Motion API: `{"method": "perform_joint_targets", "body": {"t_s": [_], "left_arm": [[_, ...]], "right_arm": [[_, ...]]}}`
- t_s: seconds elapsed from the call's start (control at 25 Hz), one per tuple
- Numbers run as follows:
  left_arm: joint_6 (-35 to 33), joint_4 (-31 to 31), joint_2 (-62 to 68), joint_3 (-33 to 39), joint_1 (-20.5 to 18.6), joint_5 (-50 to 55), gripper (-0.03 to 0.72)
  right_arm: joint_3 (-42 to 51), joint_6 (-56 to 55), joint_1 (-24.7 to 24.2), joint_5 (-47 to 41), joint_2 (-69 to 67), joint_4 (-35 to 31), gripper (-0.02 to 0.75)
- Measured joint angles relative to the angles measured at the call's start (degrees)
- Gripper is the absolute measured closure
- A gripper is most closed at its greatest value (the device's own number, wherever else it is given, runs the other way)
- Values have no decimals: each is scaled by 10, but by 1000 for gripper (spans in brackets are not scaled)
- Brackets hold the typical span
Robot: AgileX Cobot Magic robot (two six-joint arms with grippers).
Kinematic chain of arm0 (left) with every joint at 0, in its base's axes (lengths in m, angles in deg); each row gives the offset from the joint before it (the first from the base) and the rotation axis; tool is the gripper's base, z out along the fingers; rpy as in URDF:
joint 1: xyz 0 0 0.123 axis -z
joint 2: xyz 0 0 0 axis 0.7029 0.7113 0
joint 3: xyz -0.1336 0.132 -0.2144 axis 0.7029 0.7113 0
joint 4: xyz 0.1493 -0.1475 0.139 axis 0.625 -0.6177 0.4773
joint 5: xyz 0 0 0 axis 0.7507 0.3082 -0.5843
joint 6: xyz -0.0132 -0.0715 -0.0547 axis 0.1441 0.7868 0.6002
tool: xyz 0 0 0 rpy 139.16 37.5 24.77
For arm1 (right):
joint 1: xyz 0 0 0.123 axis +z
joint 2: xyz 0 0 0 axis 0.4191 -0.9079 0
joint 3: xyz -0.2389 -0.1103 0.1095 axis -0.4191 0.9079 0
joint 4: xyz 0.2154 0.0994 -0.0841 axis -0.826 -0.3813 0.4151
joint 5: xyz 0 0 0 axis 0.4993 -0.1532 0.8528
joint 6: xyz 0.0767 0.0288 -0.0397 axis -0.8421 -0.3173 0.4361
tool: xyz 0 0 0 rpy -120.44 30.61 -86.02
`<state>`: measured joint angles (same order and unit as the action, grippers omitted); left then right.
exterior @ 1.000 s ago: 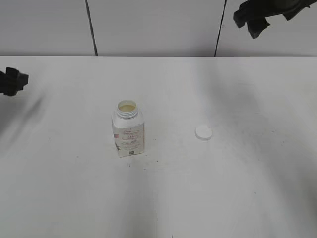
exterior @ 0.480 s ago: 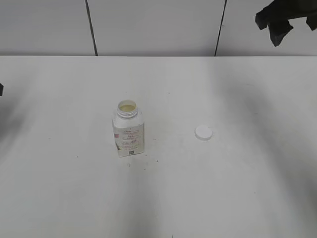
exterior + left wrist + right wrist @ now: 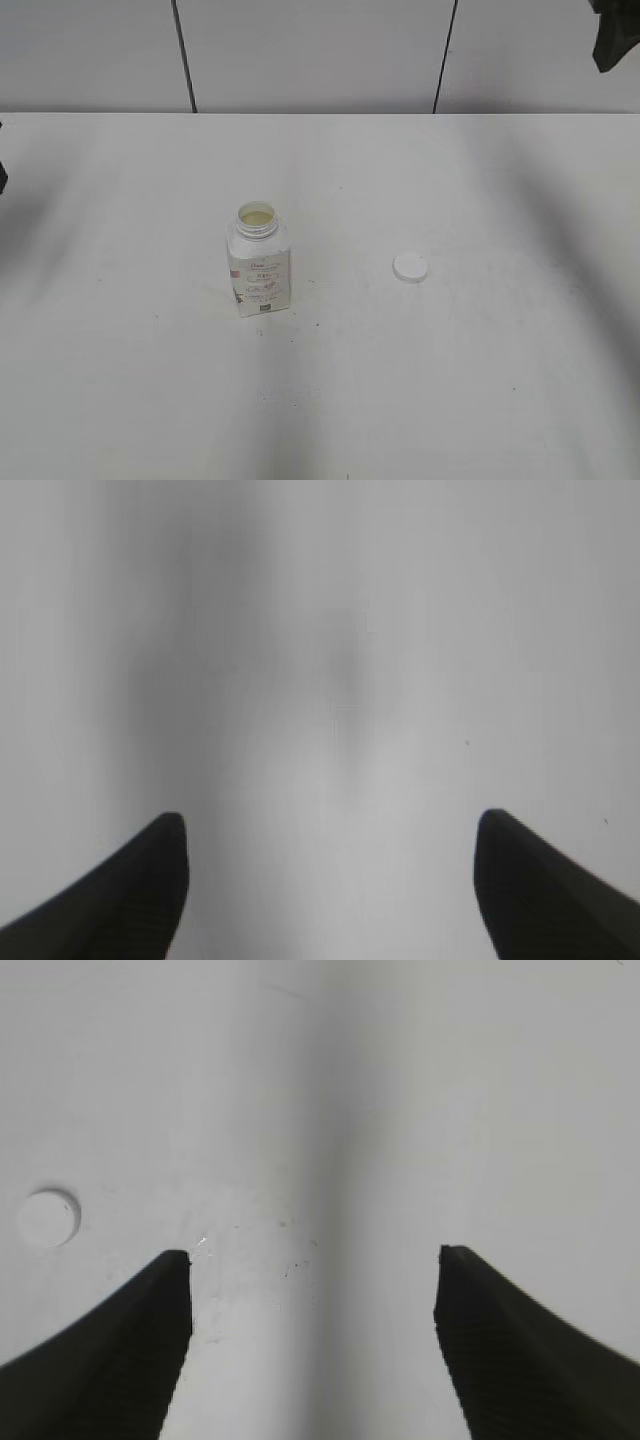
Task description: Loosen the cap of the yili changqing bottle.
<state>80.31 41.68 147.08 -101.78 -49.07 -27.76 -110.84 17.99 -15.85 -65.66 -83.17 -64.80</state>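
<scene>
One small white cap (image 3: 410, 267) lies flat on the table (image 3: 480, 380), a smooth round disc of plastic with its flat top facing up, well apart from the bottle and off to that bottle's right in the exterior view. It shows again in the right wrist view (image 3: 48, 1218), pale and circular near the left edge, sitting clear of both dark fingers. The yili changqing bottle (image 3: 259, 270) stands upright left of centre, long axis vertical, open neck pointing straight up. It is squarish white plastic with rounded shoulders; the round threaded neck is uncapped, and a pale yellowish surface shows inside the mouth. Pink and grey print covers the face turned toward the exterior camera, with a small dark mark near the base. The table is matte white, lightly speckled with dark flecks near the bottle and crossed by soft grey shadows. Behind it runs a pale wall (image 3: 310, 55) split by dark vertical seams. Up at the top right corner, a black piece of the right gripper (image 3: 615, 38) pokes into the frame, high above the tabletop. From its own wrist camera the right gripper (image 3: 314, 1260) has its ribbed black fingers spread wide, nothing between them. The left gripper (image 3: 330, 825) likewise hangs with fingers set wide apart over bare, blurred white surface, holding nothing.
</scene>
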Motion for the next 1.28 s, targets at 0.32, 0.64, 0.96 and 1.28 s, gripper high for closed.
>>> {"method": "perform_joint_targets", "body": {"t_s": [0.32, 0.64, 0.96, 1.28], "left_arm": [[-2, -14, -80, 15, 0, 55, 153], [-2, -25, -218, 95, 0, 51, 153], [-3, -39, -339, 210, 0, 32, 155], [-3, -72, -452, 336, 0, -2, 155]], "right_arm": [[11, 16, -15, -1, 66, -54, 142], [144, 17, -15, 4, 190, -63, 142], [354, 17, -15, 84, 322, -78, 142], [528, 17, -15, 154, 444, -78, 142]]}}
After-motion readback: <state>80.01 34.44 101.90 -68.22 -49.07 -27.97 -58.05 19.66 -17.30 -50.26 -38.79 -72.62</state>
